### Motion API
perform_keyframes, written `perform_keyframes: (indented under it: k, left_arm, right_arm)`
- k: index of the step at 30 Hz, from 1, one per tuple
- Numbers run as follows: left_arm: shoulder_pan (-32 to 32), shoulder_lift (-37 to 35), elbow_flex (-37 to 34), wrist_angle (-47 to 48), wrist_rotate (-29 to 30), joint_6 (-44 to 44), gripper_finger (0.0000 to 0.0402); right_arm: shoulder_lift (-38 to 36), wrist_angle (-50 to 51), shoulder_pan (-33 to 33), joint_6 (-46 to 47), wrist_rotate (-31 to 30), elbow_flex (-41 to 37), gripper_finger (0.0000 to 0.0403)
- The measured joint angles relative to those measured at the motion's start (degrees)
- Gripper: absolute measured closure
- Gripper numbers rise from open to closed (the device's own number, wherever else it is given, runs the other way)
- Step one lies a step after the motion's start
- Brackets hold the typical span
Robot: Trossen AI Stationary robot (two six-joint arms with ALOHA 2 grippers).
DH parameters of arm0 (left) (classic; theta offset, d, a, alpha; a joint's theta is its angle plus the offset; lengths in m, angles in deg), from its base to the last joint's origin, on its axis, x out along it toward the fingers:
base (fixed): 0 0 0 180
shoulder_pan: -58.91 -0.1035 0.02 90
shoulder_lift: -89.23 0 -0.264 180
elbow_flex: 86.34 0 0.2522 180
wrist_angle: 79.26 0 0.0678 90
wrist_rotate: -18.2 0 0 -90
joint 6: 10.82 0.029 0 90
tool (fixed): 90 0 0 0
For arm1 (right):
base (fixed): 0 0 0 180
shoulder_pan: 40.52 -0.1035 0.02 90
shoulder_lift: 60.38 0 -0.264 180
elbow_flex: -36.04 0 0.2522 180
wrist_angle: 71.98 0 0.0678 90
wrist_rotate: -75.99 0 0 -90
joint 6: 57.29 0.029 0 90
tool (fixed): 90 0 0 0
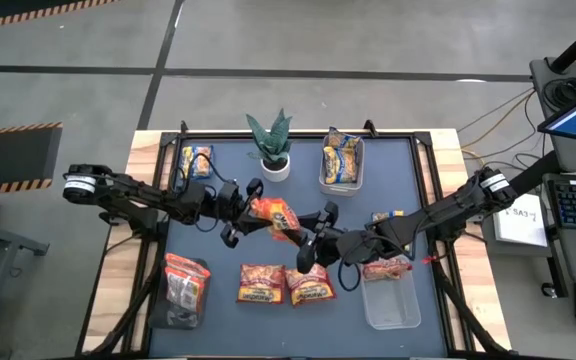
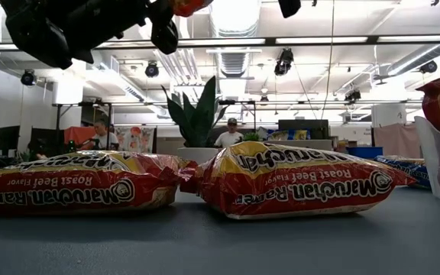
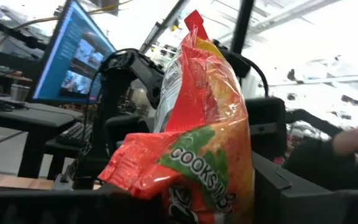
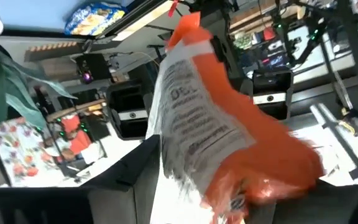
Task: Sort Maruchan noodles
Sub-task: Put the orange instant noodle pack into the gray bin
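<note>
One orange Maruchan noodle packet (image 1: 273, 214) hangs in the air over the middle of the table, between both arms. My left gripper (image 1: 248, 212) comes from the table's left and is shut on its left end. My right gripper (image 1: 306, 235) comes from the right and is shut on its right end. Two red packets (image 1: 263, 283) (image 1: 310, 287) lie flat on the blue mat near the front edge; the low view shows them side by side (image 2: 75, 182) (image 2: 296, 179). My left gripper (image 3: 197, 205) pinches the packet's near end (image 3: 191, 186) between its two fingers, coming about level from the table's left. The packet rises tilted from the fingers, clear of the table. My right gripper (image 4: 229, 199) pinches the other end (image 4: 241, 180) between its fingers, coming about level from the table's right. The printed back (image 4: 185, 118) faces its camera, and the packet is clear of the table.
A potted plant (image 1: 271, 148) stands at the far middle. Clear bins with packets sit at the far right and near right, and other packets at the far left and near left. A yellow packet (image 1: 383, 217) lies under the right arm.
</note>
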State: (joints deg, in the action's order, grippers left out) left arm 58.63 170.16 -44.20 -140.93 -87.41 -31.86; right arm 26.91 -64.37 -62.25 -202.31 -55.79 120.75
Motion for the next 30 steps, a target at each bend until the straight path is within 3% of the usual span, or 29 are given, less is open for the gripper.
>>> perform_keyframes:
  k: [12,18,30]
  left_arm:
    - [0.00,0.00,0.00,-0.53,7.51,-9.68,0.0275]
    - [-0.23,-0.07,0.00,-1.33,11.38,-10.27,0.0275]
    - [-2.53,-0.38,-0.11,-1.76,13.62,-11.46,0.0275]
  right_arm:
    - [0.02,0.28,0.13,3.49,-0.92,-0.65,0.0296]
    - [0.02,1.66,0.00,8.34,-0.10,-0.65,0.0283]
    - [0.02,1.57,-0.67,26.28,-0.79,-0.67,0.0253]
